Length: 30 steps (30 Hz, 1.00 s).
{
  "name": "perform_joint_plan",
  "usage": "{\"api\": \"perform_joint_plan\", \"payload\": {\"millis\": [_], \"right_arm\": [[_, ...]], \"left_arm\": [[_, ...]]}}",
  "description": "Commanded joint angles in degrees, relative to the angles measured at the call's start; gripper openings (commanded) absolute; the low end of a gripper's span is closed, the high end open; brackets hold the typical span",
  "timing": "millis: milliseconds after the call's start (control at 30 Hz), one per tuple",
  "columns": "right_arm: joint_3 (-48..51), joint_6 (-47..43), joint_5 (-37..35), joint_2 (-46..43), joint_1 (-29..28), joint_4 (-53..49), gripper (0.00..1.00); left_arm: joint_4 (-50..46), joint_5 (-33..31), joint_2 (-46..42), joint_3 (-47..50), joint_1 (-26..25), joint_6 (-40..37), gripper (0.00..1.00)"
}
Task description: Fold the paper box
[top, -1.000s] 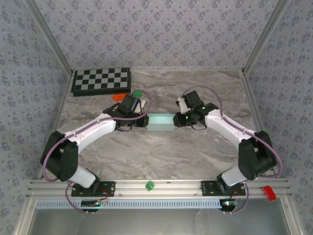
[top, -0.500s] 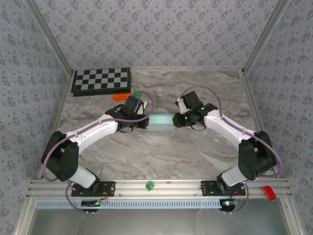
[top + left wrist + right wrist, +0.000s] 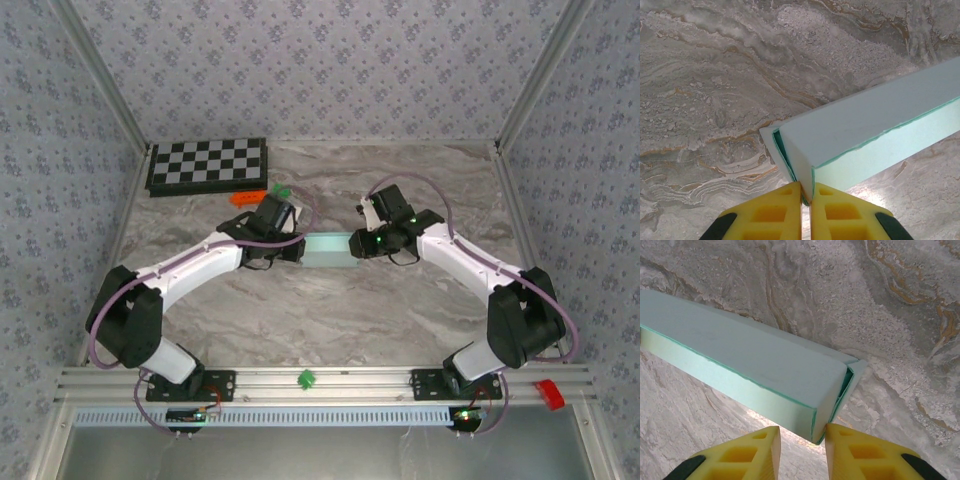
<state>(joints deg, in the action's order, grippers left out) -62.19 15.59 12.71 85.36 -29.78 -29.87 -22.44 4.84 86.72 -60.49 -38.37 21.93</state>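
On the table (image 3: 400, 310), the paper box (image 3: 326, 252)

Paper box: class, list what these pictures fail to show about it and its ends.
Top external view: the left arm and right arm cover both ends of the paper box.
Left wrist view: the box runs off the right edge; the left gripper covers the card edge it pinches.
Right wrist view: the box leaves at the left edge; its end gap by the right gripper is shadowed.
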Motion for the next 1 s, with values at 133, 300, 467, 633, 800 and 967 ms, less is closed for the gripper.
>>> {"api": "perform_joint_plan", "payload": {"millis": [133,300,467,633,800,967], "right_arm": [[-1.0,0.1,-2.7,-2.6,-0.4,-0.6,0.31],[-0.4,0.8,-3.6,-3.1,0.0,0.7,0.26],[-0.1,0.8,-2.6,-2.5,0.1,0.9,0.21],[1.8,1.1,-2.2,-2.6,-0.1,1.0,0.18],[3.9,2.2,-2.3,-2.7,-0.6,2.1,0.14],[5.1,4.3,-2.2,-3.0,-1.1,3.9,0.13]], "left_arm": [[-2.4,0.0,1.0,-1.4,-0.5,-0.8,0.12],[-2.4,0.0,1.1,-1.3,-0.6,-0.8,0.12],[-2.3,0.0,1.2,-1.6,-0.6,-0.7,0.12],[-2.2,0.2,1.0,-1.6,-0.6,-0.4,0.12],[-1.8,0.2,1.1,-1.6,-0.6,0.2,0.13],[-1.1,1.0,1.2,-1.4,-0.5,0.8,0.13]]}}
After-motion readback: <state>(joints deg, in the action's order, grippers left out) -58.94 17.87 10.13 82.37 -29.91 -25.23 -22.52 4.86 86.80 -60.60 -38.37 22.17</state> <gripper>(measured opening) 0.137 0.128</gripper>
